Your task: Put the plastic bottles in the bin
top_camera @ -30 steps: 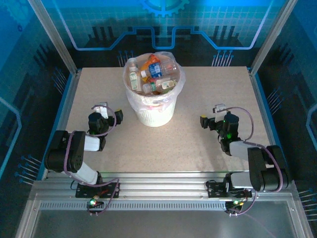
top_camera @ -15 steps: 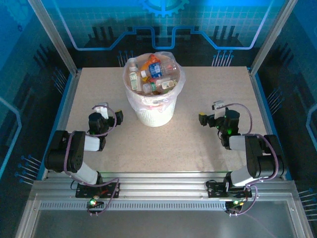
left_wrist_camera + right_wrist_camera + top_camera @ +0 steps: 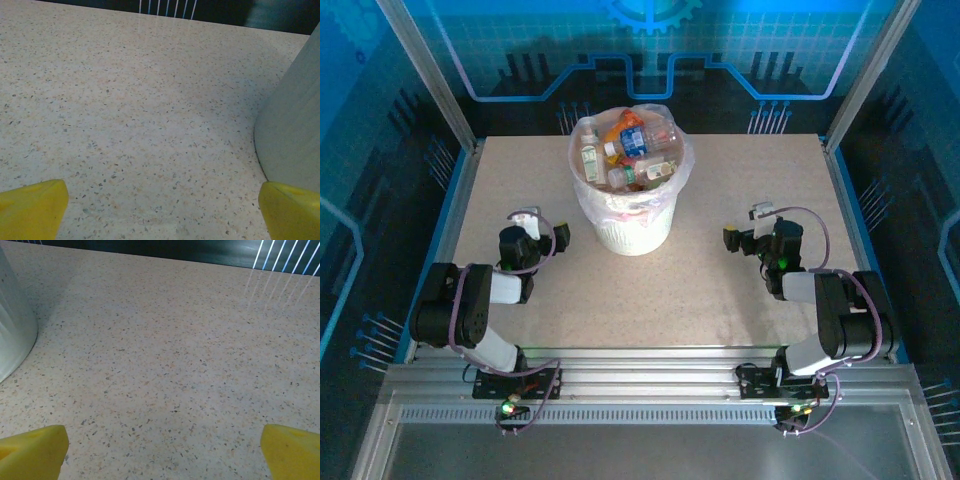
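Small clear plastic bottles (image 3: 625,150) are lying heaped inside the round white bag-lined bin (image 3: 638,236).
The bin is standing at the far middle of the speckled, matte beige table (image 3: 720,300); the left gripper (image 3: 542,226) and right gripper (image 3: 745,228) are hanging low on either side, yellow-tipped fingers (image 3: 30,210) spread wide, holding nothing.

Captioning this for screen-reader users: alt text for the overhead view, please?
A white bin lined with clear plastic, full of plastic bottles, stands toward the far edge of a speckled table. The left gripper and right gripper hover low either side of it, apart from it, holding nothing.
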